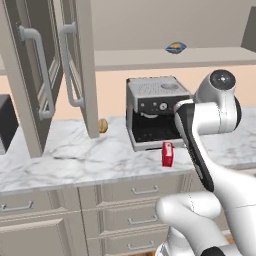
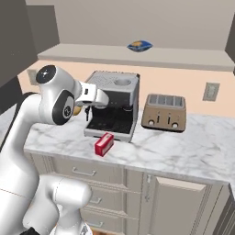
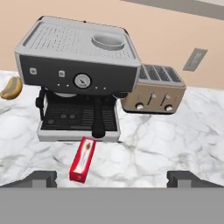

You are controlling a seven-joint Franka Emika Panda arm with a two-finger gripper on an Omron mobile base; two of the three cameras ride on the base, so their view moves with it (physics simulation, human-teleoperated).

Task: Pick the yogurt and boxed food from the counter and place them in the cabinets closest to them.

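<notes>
Small red box of food on table edge, gripper empty above it.

Left base view: small red box [image 1: 168, 154] lying on white marble grey-veined table [image 1: 75, 160], just in front of grey-and-black espresso machine [image 1: 154, 111]; white arm w/ dark joints crossing in front of machine; tall grey-brown cabinet doors [image 1: 50, 75] w/ bar handles swung open at left; small tan rounded item [image 1: 103, 125] by back wall; flat blue-and-yellow item [image 1: 176, 48] up on beige shelf.
Right base view: same box [image 2: 104, 144] lying near table front edge [image 2: 183, 156], just in front of machine [image 2: 113, 104]; bronze four-slot toaster [image 2: 164, 112] to its right; gripper [image 2: 87, 113] hanging over machine's drip tray.
Hand view: box [image 3: 82, 159] between and ahead of dark fingertips [image 3: 41, 178], spread wide, nothing held.
</notes>
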